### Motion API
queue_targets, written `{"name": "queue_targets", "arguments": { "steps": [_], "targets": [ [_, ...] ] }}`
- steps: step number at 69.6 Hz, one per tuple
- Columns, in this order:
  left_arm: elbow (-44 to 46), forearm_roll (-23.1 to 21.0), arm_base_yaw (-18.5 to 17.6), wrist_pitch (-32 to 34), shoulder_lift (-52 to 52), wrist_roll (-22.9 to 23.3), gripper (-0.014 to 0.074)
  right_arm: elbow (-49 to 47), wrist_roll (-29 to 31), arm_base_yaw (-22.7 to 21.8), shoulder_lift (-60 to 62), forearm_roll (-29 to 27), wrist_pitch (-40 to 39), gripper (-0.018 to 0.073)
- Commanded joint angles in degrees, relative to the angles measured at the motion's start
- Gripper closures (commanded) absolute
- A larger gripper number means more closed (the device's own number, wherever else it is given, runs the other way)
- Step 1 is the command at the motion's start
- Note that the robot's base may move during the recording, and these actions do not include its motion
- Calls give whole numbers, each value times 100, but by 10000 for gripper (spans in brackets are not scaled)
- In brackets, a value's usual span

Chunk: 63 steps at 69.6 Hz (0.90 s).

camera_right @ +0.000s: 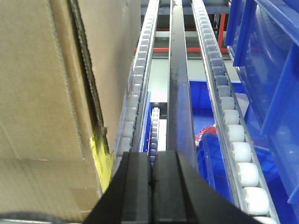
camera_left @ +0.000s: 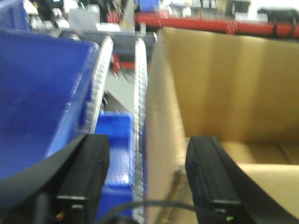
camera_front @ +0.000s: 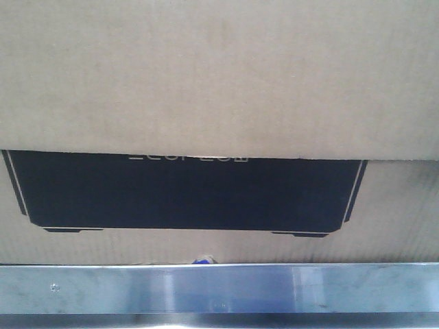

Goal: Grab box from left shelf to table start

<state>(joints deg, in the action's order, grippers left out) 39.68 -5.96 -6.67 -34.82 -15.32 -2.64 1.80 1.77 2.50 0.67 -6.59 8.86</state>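
Front view hugs the box [camera_front: 219, 75] — wrist views flank it.

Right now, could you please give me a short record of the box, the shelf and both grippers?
box: brown cardboard, black printed panel, on the left shelf behind its steel front rail
left gripper: open, straddling the box's side wall
right gripper: shut, beside the box, over the roller tracks
neighbours: blue crates in nearby lanes

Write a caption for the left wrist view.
Open left gripper straddles a side wall of the cardboard box, blue crate alongside on the roller shelf.
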Motion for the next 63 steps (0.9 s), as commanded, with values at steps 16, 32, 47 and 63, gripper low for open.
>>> {"name": "queue_targets", "arguments": {
  "steps": [16, 32, 47, 63],
  "targets": [
    [2295, 63, -1239, -1356, -2219, 656, 300, 13, 20, 9, 50, 23, -854, 503],
    [3323, 363, -921, -2002, -3814, 819, 300, 13, 15, 9, 50, 17, -993, 503],
    [3729, 378, -521, -2572, -4823, 945, 300, -212, 15, 9, 50, -274, -1134, 503],
    [3801, 596, -520, -2698, -5256, 945, 300, -1276, 15, 9, 45, -286, -32, 498]
  ]
}}
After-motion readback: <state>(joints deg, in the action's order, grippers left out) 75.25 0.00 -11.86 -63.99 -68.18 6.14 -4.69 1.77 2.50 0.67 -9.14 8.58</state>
